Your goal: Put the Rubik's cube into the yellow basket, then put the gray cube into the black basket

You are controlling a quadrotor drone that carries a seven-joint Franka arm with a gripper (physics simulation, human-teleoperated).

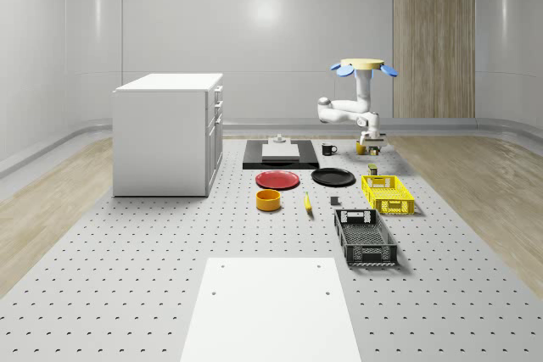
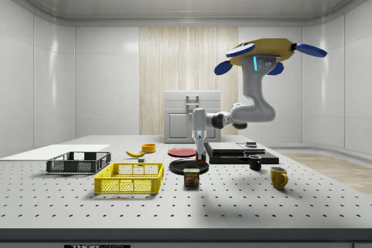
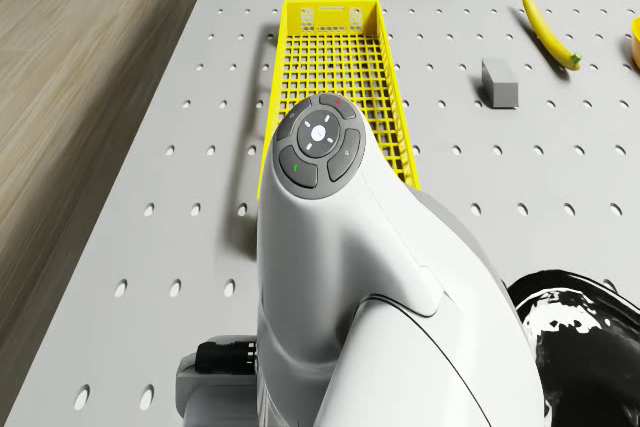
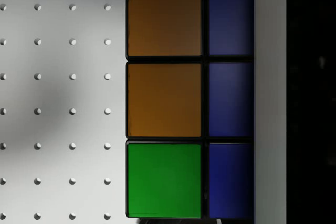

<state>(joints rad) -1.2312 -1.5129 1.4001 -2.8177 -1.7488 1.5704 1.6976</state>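
Right now the drone (image 1: pixel 363 66) is hovering above the far right part of the surface (image 1: pixel 127 277), as the whole-scene view has it, and its arm (image 1: pixel 344 108) is bending down so that the jaws are hanging low beside the black plate (image 1: pixel 333 177). The Rubik's cube (image 4: pixel 164 100) is sitting directly under the wrist camera, very close, showing orange, green and blue tiles. In the side view it (image 2: pixel 201 158) is appearing at the tip of the arm, just above or on the surface. Whether the jaws are apart or clamped on it I cannot tell, nor whether it is lifting off. The arm is reaching straight down, probably because a top grasp suits a square block. The yellow basket (image 1: pixel 389 206) is waiting a little nearer on the same side, so the carry should be short. The gray cube (image 1: pixel 335 202) is lying untouched between the yellow basket and the banana (image 1: pixel 307 202), with the black basket (image 1: pixel 365 252) nearer still, so the second half of the task is not yet starting.
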